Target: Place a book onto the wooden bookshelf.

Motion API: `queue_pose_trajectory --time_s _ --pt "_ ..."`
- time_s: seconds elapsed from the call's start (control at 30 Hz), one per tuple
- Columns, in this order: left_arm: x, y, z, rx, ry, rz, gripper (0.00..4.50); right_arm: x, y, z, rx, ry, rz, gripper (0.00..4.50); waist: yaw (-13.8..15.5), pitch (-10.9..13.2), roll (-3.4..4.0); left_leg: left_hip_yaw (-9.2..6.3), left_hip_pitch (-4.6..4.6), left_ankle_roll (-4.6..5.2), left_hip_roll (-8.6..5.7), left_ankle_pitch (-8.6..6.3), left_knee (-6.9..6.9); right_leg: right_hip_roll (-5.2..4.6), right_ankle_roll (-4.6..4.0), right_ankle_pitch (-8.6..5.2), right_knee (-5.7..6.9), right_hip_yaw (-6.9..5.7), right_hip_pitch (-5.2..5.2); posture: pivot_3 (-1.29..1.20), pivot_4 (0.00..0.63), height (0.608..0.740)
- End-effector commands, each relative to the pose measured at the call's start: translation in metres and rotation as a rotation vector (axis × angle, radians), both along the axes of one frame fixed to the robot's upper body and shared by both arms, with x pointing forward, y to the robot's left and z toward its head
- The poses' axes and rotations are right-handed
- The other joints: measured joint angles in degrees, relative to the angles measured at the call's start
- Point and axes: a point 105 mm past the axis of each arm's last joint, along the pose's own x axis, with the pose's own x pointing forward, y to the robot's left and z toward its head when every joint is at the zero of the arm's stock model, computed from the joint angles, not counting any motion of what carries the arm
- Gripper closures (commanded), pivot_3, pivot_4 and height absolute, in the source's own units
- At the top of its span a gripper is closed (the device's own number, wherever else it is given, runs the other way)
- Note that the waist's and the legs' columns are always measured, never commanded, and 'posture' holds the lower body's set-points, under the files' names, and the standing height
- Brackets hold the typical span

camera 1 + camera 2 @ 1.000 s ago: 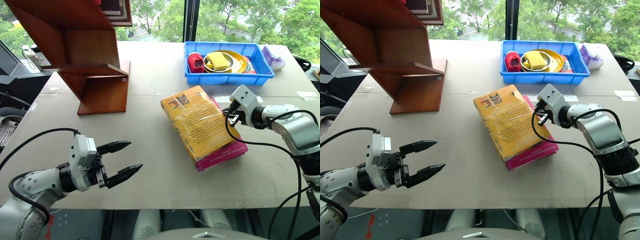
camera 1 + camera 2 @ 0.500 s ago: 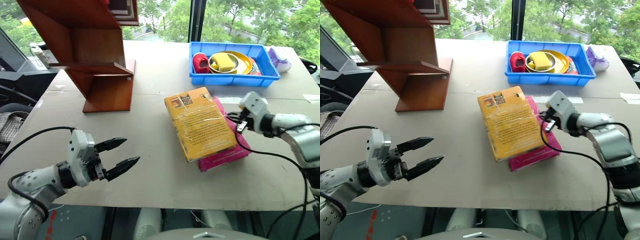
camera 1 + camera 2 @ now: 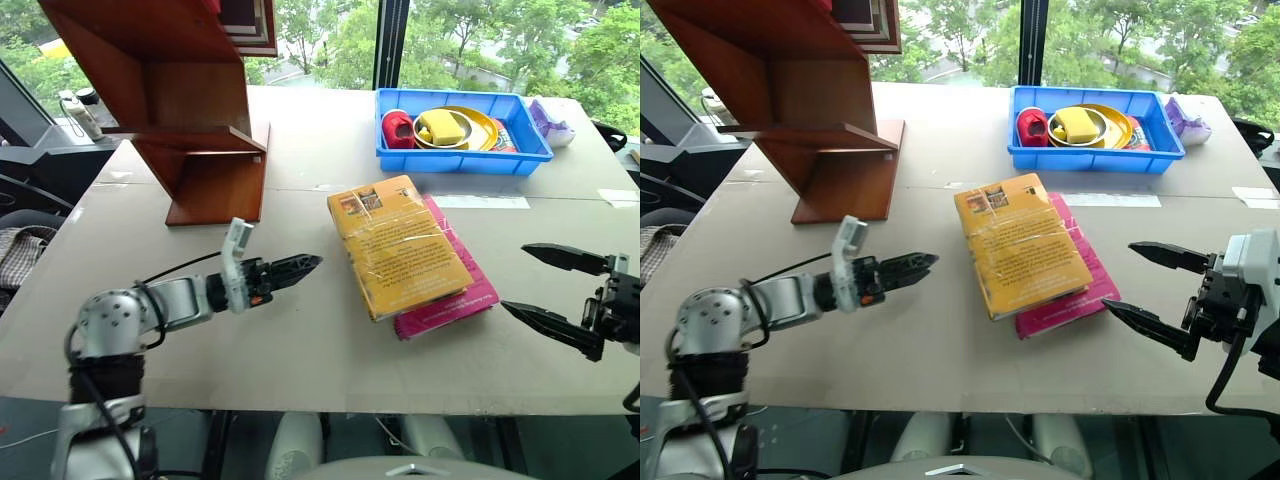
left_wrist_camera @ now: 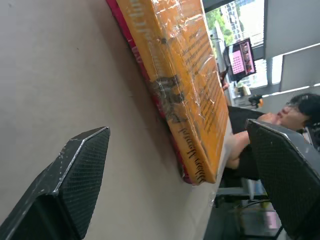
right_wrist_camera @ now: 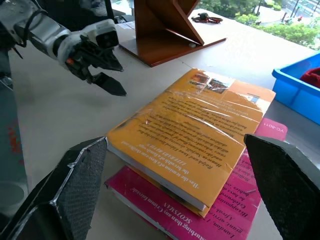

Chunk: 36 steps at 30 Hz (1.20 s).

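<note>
Released and pulled back: right end effector [image 3: 1152, 297] now spread wide, clear of the book [image 3: 397, 245]. Left end effector [image 3: 915, 266] reaching in, fingers wide. Book flat on pink book [image 3: 462, 297] on worktop [image 3: 300, 330], bookshelf [image 3: 170, 100] well apart. Left-side pickup looks likely.

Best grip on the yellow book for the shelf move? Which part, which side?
Probably the left long edge, with the left gripper alone. The yellow book lies flat on a pink book, so its edges sit raised off the table. The left gripper points at one long edge; the right gripper stands open off the other. It looks too thick and wide for a top pinch.
</note>
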Motion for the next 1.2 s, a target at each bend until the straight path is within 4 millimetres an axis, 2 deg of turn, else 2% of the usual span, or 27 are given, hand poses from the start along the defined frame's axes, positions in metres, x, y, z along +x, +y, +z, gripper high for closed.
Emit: queue_pose_trajectory --time_s 0.03,0.13,0.37,0.47,0.6,0.67,0.73,0.8,0.93,1.03,1.13,1.2 --pt "0.016 -0.012 0.001 -0.099 0.070 0.024 0.00 -0.011 0.005 0.006 -0.002 -0.032 -0.013 0.08 0.1 0.0 0.00 -0.02 -0.04 0.00 -0.01 0.00 0.05 -0.01 -0.04 0.02 0.00 -0.02 0.00 0.00 0.150 0.740" --pt "0.029 -0.027 -0.004 -0.171 0.133 0.037 0.00 -0.016 0.008 0.004 0.004 -0.034 -0.041 0.08 0.3 0.0 0.00 -0.04 -0.11 0.00 -0.09 0.00 0.13 -0.04 -0.21 0.12 -0.02 -0.12 0.05 0.00 0.150 0.740" --pt "0.039 -0.074 -0.011 -0.194 0.161 -0.055 0.00 -0.023 0.010 0.000 0.008 -0.023 -0.086 0.08 0.3 0.0 0.01 -0.09 -0.09 0.00 -0.17 0.00 0.15 -0.04 -0.24 0.11 -0.05 -0.30 0.21 0.00 0.150 0.740" --pt "0.041 -0.080 -0.012 -0.197 0.155 -0.069 0.78 -0.028 0.012 0.000 0.011 -0.010 -0.088 0.00 0.2 0.0 0.01 -0.11 -0.10 0.00 -0.22 0.00 0.15 -0.07 -0.24 0.11 -0.08 -0.29 0.22 0.00 0.150 0.740" --pt "0.039 -0.077 -0.012 -0.205 0.145 -0.082 2.46 -0.031 0.014 -0.002 0.007 0.004 -0.088 0.00 0.2 0.0 0.02 -0.17 -0.11 0.00 -0.21 0.00 0.15 -0.06 -0.24 0.11 -0.08 -0.32 0.22 0.00 0.150 0.740" --pt "0.039 -0.072 -0.008 -0.217 0.127 -0.082 3.45 -0.030 0.015 -0.002 0.009 0.005 -0.087 0.00 0.1 0.0 0.02 -0.27 -0.10 0.00 -0.20 0.00 0.15 -0.07 -0.24 0.10 -0.08 -0.31 0.22 0.00 0.150 0.740" --pt "0.038 -0.064 0.000 -0.236 0.094 -0.073 3.91 -0.029 0.015 -0.002 0.017 0.004 -0.090 0.00 0.1 0.0 0.01 -0.38 -0.10 0.00 -0.21 0.00 0.16 -0.07 -0.23 0.09 -0.08 -0.30 0.22 0.00 0.150 0.740" --pt "0.038 -0.049 0.016 -0.251 0.021 -0.053 4.09 -0.026 0.014 -0.002 0.034 -0.001 -0.099 0.00 0.0 0.0 0.01 -0.45 -0.11 0.00 -0.20 0.00 0.15 -0.07 -0.22 0.09 -0.08 -0.30 0.22 0.00 0.150 0.740" --pt "0.027 -0.023 0.070 -0.139 -0.267 -0.063 4.10 -0.013 0.014 0.004 0.090 -0.059 -0.130 0.00 -0.1 0.1 -0.18 -0.56 -0.18 0.00 -0.10 0.00 0.14 -0.02 -0.25 0.10 -0.08 -0.31 0.18 0.00 0.150 0.740" --pt "0.015 -0.024 0.109 0.097 -0.571 -0.133 4.10 0.004 0.014 0.015 0.168 -0.118 -0.165 0.00 0.1 0.1 -0.19 -0.62 -0.21 -0.01 -0.12 0.00 0.15 -0.05 -0.31 0.07 -0.08 -0.33 0.19 0.00 0.150 0.740" --pt "0.001 -0.035 0.144 0.325 -0.902 -0.260 4.10 0.019 0.017 0.033 0.285 -0.166 -0.147 0.00 0.6 0.2 -0.15 -0.62 -0.21 -0.02 -0.38 0.00 0.14 -0.14 -0.48 -0.02 -0.10 -0.32 0.21 0.00 0.150 0.740" --pt "-0.003 -0.039 0.167 0.418 -1.090 -0.303 4.10 0.028 0.018 0.047 0.364 -0.189 -0.131 0.00 0.8 0.2 -0.10 -0.60 -0.24 -0.02 -0.48 0.00 0.13 -0.21 -0.48 -0.03 -0.16 -0.27 0.21 0.00 0.150 0.740"
